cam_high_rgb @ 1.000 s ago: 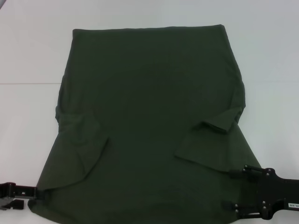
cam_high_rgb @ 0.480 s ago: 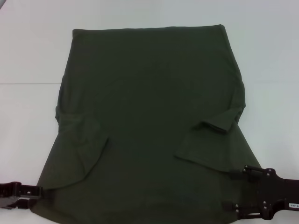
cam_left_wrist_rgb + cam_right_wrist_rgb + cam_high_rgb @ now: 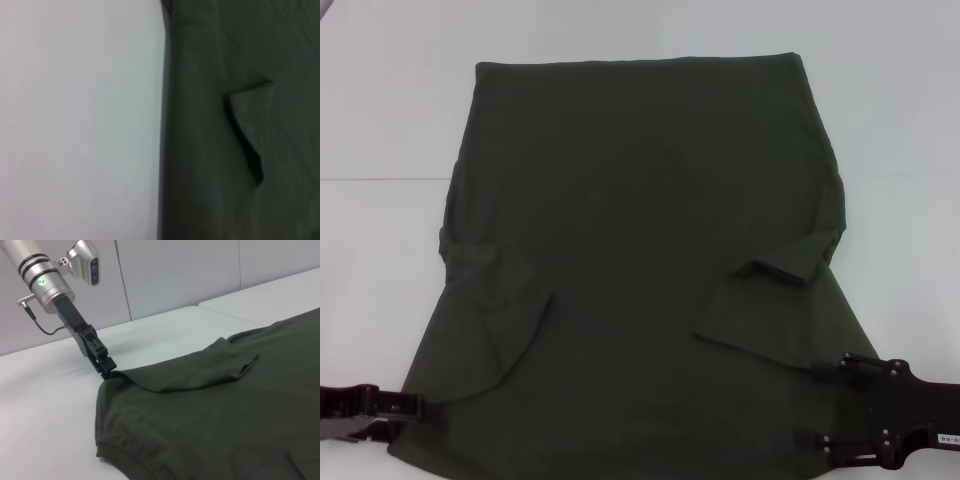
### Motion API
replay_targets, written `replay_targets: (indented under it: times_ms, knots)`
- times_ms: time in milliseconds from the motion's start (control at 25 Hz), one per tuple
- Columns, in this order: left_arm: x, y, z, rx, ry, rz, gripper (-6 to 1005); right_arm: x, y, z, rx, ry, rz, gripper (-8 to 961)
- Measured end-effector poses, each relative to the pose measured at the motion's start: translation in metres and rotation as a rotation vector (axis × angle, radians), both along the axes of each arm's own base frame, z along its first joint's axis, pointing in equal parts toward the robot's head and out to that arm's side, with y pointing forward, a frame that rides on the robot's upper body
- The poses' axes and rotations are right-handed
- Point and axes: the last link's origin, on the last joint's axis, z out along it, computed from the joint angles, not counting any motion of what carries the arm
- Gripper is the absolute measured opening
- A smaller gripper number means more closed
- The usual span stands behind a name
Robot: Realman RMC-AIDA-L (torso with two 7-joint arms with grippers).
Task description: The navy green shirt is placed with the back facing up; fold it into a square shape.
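- The navy green shirt [image 3: 640,270] is lying spread flat on the white table [image 3: 380,120], both sleeves folded inward over its body, its far edge running straight.
- Bare table is showing along the shirt's left, right and far sides; the near edge is running out of the head view.
- The left gripper [image 3: 418,406] is sitting at the shirt's near-left corner, fingertips touching the cloth edge; whether it is pinching the fabric I cannot tell.
- The right gripper [image 3: 812,402] is resting over the near-right corner, its two fingers [image 3: 828,365] standing wide apart above the cloth.
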Motion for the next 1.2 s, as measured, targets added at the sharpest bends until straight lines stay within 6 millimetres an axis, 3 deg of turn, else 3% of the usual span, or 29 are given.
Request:
replay_targets:
  times_ms: [760,1080,1200]
  knots:
    - [0.019,0.01,-0.019,-0.061,0.007,-0.056,875,-0.001,0.001,0.0,0.004,0.003,-0.001,942]
    - [0.024,0.014,-0.014,-0.044,0.026,-0.068,873,0.001,0.001,0.002,0.013,0.007,-0.009,943]
    - [0.025,0.014,-0.014,-0.043,0.043,-0.078,716,0.001,0.0,0.003,0.017,0.012,-0.012,943]
